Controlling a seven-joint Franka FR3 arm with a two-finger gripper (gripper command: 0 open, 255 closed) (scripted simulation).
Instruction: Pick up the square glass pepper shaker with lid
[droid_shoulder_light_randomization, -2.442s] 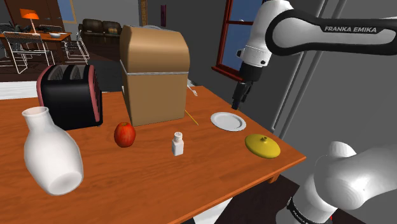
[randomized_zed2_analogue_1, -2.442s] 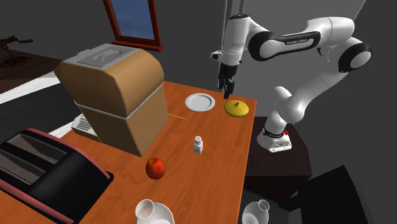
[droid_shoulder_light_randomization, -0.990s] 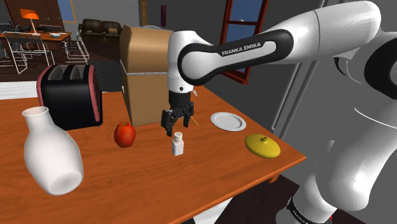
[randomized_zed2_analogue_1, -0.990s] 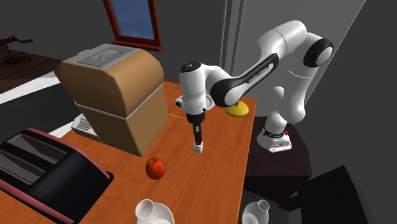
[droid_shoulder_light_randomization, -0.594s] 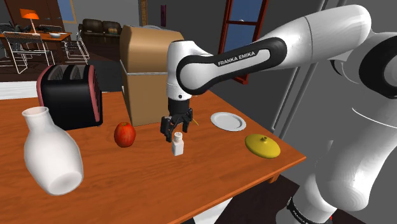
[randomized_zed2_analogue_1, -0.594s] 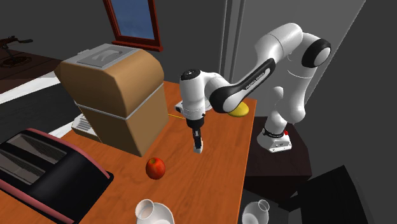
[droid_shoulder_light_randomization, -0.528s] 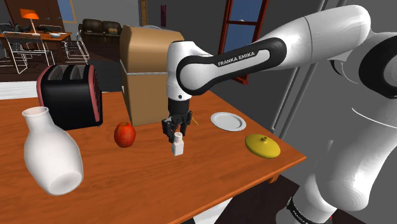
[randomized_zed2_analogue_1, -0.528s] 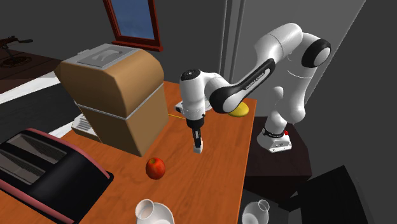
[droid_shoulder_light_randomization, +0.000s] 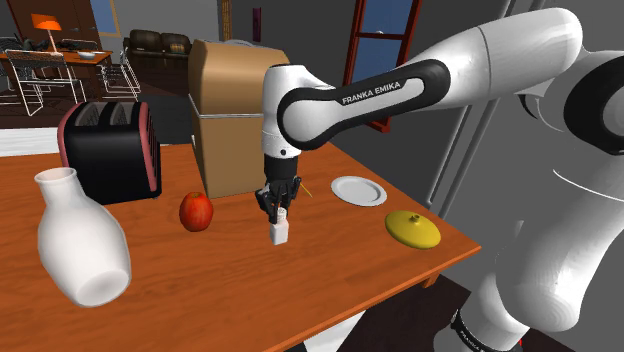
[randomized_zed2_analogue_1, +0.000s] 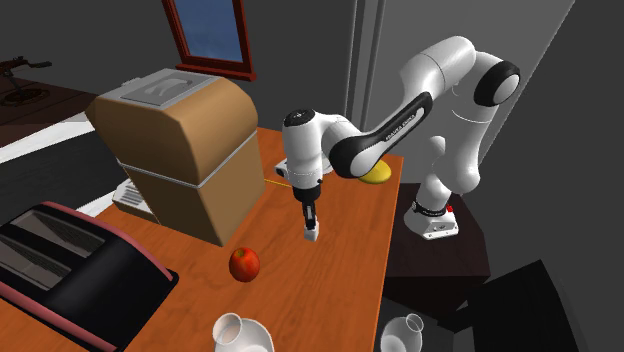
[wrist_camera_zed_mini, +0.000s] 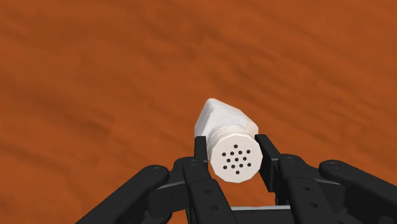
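The pepper shaker (droid_shoulder_light_randomization: 278, 231) is small, white and square-bodied with a round perforated lid (wrist_camera_zed_mini: 234, 159). It stands on the orange-brown wooden table (droid_shoulder_light_randomization: 230, 290), upright. My gripper (droid_shoulder_light_randomization: 279, 212) comes down from above and is shut on the shaker's lid end, one finger on each side. In the second exterior view the gripper (randomized_zed2_analogue_1: 311, 226) clasps the shaker (randomized_zed2_analogue_1: 312, 236) near the table's middle. In the wrist view the gripper (wrist_camera_zed_mini: 234, 156) holds the lid and the white body points away toward the table.
A red apple (droid_shoulder_light_randomization: 196, 211), a tan box-shaped appliance (droid_shoulder_light_randomization: 243, 115), a dark toaster (droid_shoulder_light_randomization: 110, 150) and a white vase (droid_shoulder_light_randomization: 80, 240) stand to the shoulder view's left. A white plate (droid_shoulder_light_randomization: 358, 190) and a yellow lid-like object (droid_shoulder_light_randomization: 413, 229) lie to the right near the table edge.
The arm swung from above the plate down to the shaker. In the last half second the fingers closed onto the lid, and the shaker still stands upright.
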